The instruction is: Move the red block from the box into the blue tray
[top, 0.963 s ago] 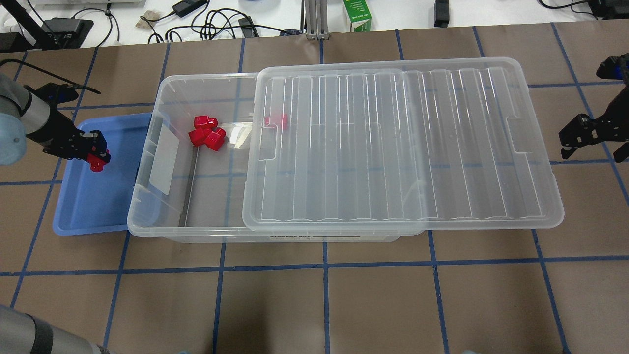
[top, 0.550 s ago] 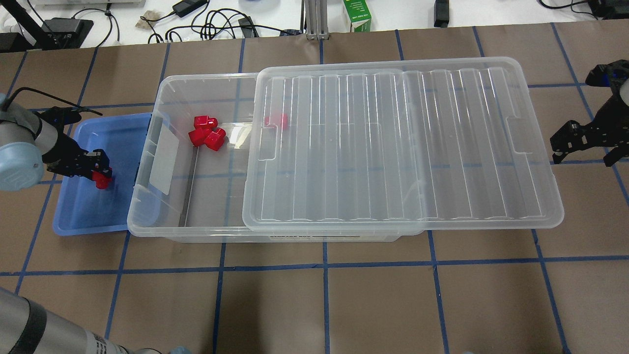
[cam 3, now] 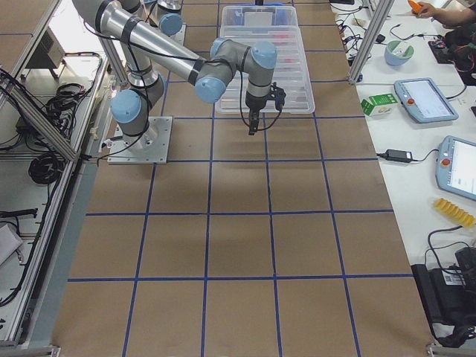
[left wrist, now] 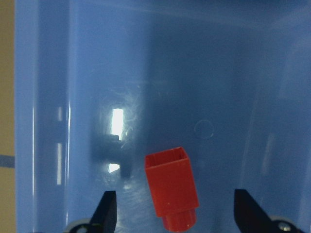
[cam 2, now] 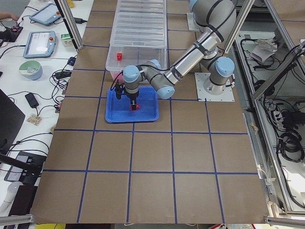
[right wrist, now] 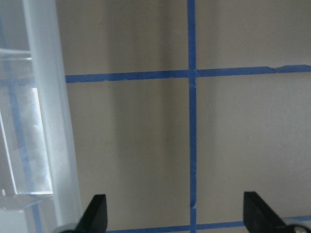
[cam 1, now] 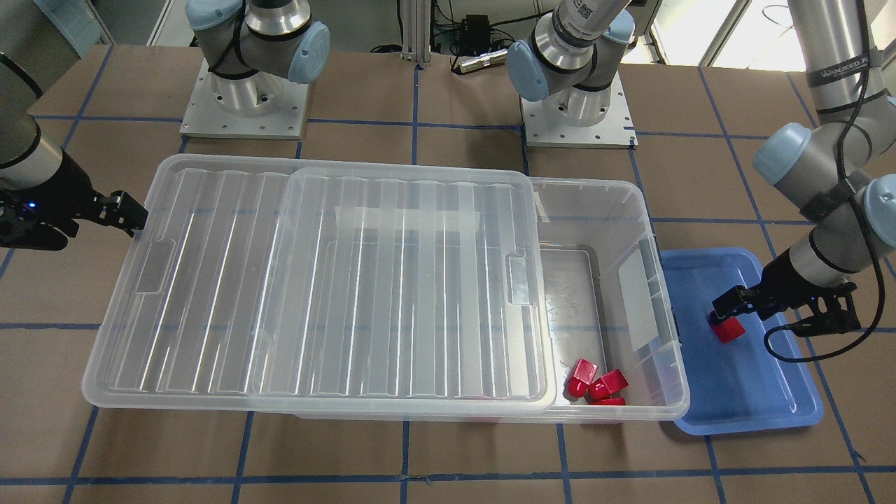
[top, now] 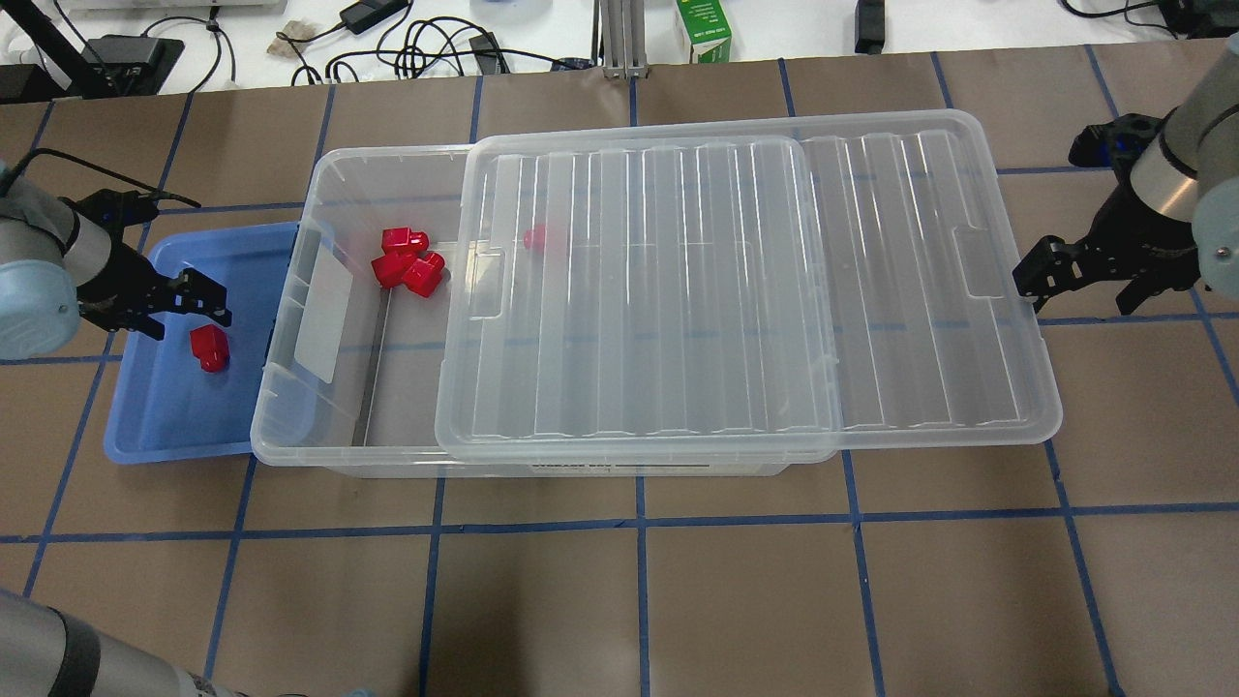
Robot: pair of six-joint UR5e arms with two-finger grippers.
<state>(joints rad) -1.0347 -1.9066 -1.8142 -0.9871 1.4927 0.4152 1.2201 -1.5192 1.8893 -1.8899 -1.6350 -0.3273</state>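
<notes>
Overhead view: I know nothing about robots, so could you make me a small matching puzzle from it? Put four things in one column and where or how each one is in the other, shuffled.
Things:
1. red block
2. lid
3. left gripper
4. three other blocks

Places or states:
A. open, just above the tray
B. covers most of the box, one end left uncovered
C. huddled together in the box's uncovered end
D. lying alone on the floor of the blue tray

Pairs: 1-D, 2-B, 3-A, 4-C.
</notes>
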